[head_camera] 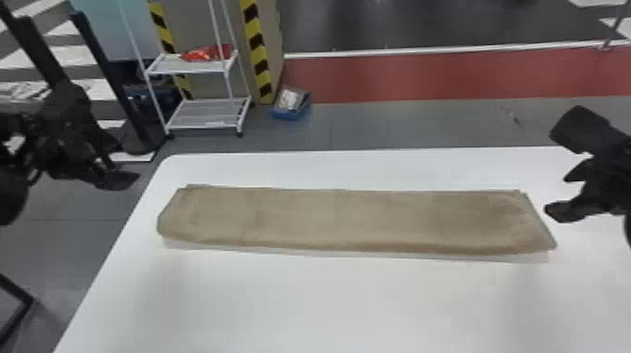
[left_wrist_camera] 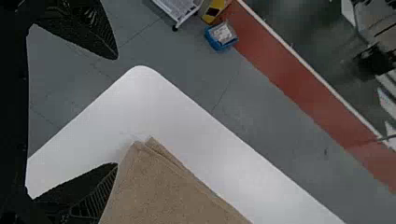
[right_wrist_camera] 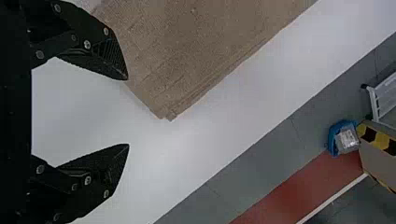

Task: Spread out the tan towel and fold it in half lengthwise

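The tan towel lies flat on the white table as a long folded strip, wider left to right than deep, its far edges nearly lined up. Left of the table's edge hangs my left gripper, off the towel; in the left wrist view my left gripper has its fingers wide apart, beyond a towel corner. My right gripper is just past the towel's right end; in the right wrist view the right gripper is spread with nothing held, near layered towel corners.
The white table extends in front of and behind the towel. Beyond it on the floor stand a white wheeled rack and a blue bin, beside a post with yellow and black stripes.
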`<action>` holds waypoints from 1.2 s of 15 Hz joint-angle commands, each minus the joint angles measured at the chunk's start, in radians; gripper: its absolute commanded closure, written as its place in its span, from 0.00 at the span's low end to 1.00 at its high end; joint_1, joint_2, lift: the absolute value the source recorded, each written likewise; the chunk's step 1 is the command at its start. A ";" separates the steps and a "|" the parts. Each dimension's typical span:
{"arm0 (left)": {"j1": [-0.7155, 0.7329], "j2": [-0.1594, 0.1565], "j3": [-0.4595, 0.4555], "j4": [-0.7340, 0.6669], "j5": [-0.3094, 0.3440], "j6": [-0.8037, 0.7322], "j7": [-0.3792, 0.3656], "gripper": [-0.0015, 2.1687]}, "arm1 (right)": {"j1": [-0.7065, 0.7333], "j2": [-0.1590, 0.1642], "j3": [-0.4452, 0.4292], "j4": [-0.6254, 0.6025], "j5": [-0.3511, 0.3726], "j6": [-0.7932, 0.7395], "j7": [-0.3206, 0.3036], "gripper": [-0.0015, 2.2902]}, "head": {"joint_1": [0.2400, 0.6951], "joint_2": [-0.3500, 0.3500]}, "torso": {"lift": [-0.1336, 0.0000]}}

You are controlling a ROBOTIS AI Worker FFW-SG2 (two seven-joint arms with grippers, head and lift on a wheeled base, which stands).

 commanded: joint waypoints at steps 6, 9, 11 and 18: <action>0.253 -0.104 0.338 -0.126 0.423 -0.037 0.150 0.03 | 0.226 -0.118 -0.013 -0.248 0.024 -0.031 0.083 0.20 | 1.00 0.76 | 0.06; 0.322 -0.150 0.364 -0.187 0.438 -0.037 0.155 0.04 | 0.204 -0.118 0.026 -0.212 0.053 -0.050 0.100 0.20 | 1.00 0.77 | 0.06; 0.351 -0.158 0.383 -0.207 0.440 -0.037 0.150 0.04 | 0.155 -0.100 0.068 -0.152 0.066 -0.056 0.117 0.20 | 1.00 0.76 | 0.06; 0.409 -0.170 0.439 -0.235 0.484 -0.043 0.151 0.04 | 0.063 -0.049 0.169 -0.003 0.139 -0.074 0.158 0.25 | 1.00 0.84 | 0.06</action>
